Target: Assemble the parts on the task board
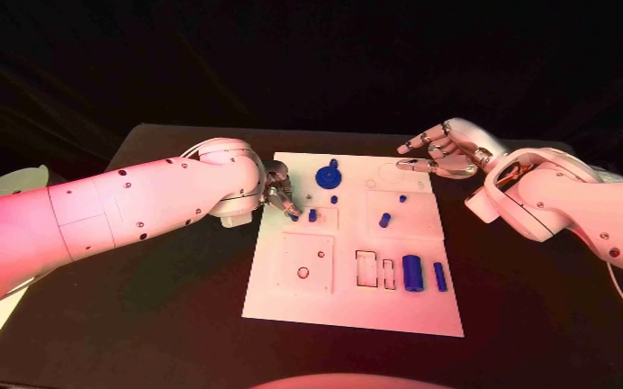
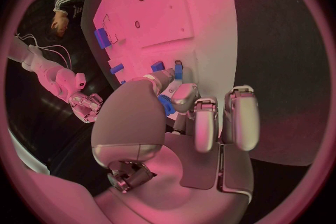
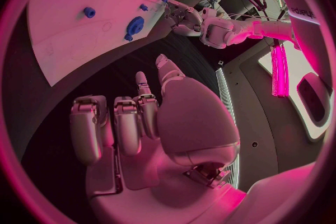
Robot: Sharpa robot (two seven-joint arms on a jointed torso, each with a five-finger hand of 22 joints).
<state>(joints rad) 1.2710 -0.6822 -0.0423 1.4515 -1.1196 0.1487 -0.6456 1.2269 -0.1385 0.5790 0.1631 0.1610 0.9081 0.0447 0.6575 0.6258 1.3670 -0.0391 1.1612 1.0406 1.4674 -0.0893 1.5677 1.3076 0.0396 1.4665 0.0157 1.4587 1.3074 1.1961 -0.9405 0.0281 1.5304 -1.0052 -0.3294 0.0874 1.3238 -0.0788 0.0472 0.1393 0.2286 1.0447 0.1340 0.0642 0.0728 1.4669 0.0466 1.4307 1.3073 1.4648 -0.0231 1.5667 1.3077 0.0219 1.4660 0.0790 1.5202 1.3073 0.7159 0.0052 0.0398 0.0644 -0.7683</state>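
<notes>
The left robot hand pinches a small blue peg over the near-left edge of the white rectangular task board. Beyond it lies a round blue disc. The right robot hand hovers released, fingers apart, beside the board's far corner above the black tabletop.

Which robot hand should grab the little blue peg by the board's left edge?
Probably the left hand: its fingers are right at the small blue peg. The right hand hovers off the task board's far right corner.
</notes>
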